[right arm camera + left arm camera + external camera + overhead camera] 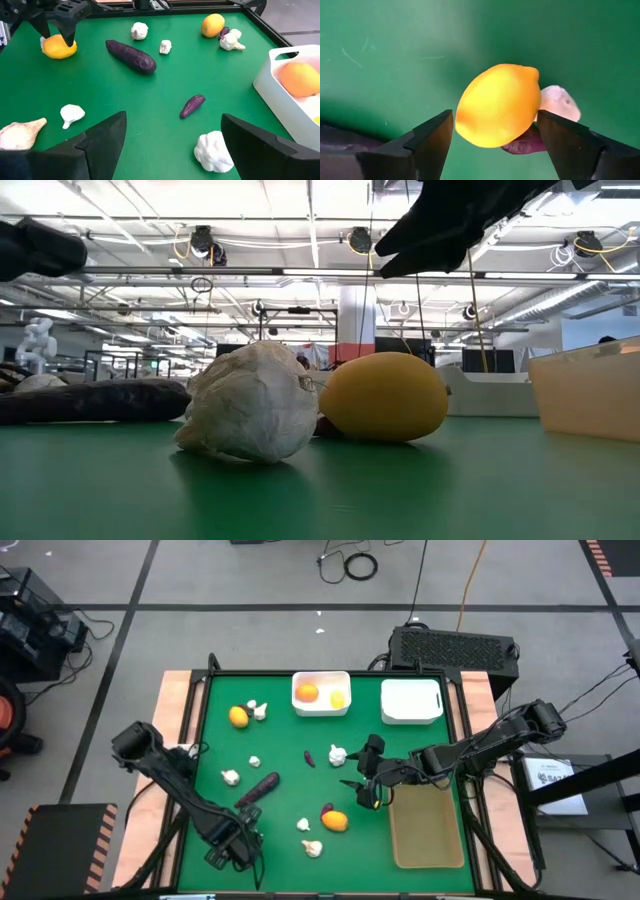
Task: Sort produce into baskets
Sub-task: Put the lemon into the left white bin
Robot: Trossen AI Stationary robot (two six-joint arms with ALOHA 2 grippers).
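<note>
Fingers of the left gripper (495, 145) stand apart on either side of an orange-yellow fruit (497, 105), not touching it; the fruit lies on the green surface (395, 60) against a purple piece (522, 144) and a white bulb (560, 102). Right gripper's fingers (100, 145) spread wide, empty, above mid-surface

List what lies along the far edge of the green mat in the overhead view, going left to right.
Orange-yellow fruit → small garlic bulb beside it → white bin holding two orange-yellow fruits → second white bin, with no produce visible in it.
</note>
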